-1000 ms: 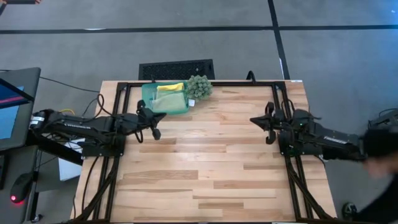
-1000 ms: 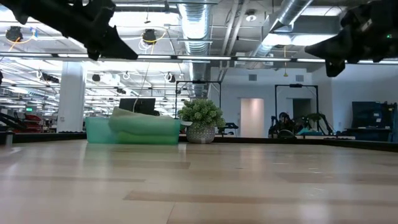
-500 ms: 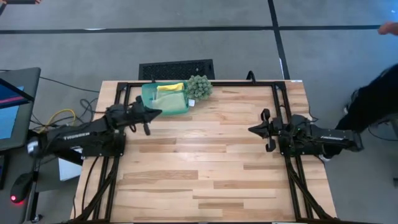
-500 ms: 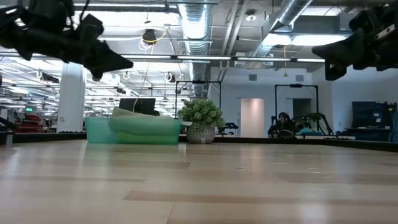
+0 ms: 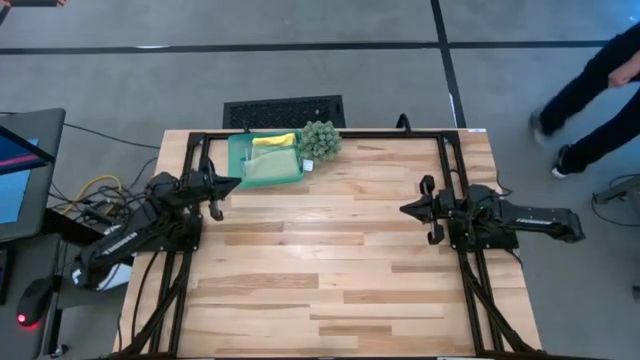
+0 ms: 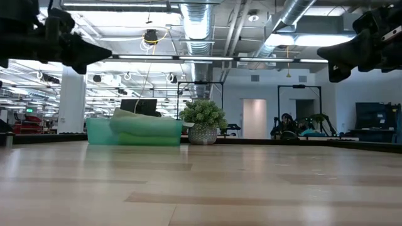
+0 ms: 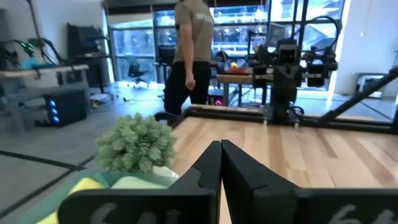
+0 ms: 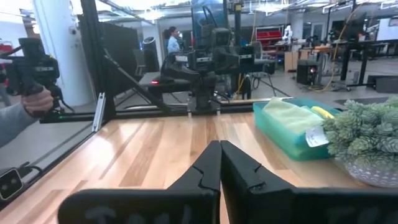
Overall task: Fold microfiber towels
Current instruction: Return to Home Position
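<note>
Microfiber towels (image 5: 270,160) lie stacked in the teal tray (image 5: 236,163), seemingly above its rim, so the left gripper (image 5: 232,183), fingers pressed together near it, could clip and spill them; the right gripper (image 5: 408,209), likewise closed, waits well apart.

I've got my left gripper (image 5: 232,183) drawn back a little toward the left edge, its arm folding in. My right gripper (image 5: 404,209) has shifted slightly as its arm straightened. The person (image 5: 590,95) has walked round to the far right corner.
</note>
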Available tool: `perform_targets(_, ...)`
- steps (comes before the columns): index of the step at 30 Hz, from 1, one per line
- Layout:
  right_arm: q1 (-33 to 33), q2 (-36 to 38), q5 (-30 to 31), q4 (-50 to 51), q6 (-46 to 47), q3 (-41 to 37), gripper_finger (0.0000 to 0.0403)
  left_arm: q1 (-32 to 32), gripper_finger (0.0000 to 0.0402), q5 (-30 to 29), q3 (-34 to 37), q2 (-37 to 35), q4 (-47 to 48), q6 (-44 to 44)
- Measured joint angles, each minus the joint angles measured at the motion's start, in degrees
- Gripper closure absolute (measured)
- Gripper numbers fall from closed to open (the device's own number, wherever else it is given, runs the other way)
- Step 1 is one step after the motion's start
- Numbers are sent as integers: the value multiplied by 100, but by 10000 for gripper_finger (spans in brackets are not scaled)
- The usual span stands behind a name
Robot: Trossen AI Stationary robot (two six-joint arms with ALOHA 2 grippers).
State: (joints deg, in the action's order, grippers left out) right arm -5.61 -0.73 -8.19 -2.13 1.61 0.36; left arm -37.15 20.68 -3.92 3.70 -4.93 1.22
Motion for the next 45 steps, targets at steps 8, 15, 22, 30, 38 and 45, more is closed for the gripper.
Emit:
perform_targets(8, -12, -15, -2, 2, 103, 0, 376, -235, 401, 474, 23, -300, 561, -34)
perform_targets(15, -13, -15, -7, 2, 137, -2, 372, -286, 401, 1085, 55, -346, 700, -32)
perform_targets(22, -12, -15, -7, 0, 137, -2, 374, -283, 402, 1438, 329, -284, -25, 126)
perform_targets(30, -13, -15, -3, 0, 139, -4, 371, -281, 401, 1551, 335, -250, -23, -8)
perform_targets(38, -12, -15, 2, 0, 141, -4, 374, -281, 402, 1258, 341, -248, -30, 159)
perform_targets(45, -13, -15, 7, 0, 141, -4, 371, -281, 402, 988, 345, -248, -30, 338)
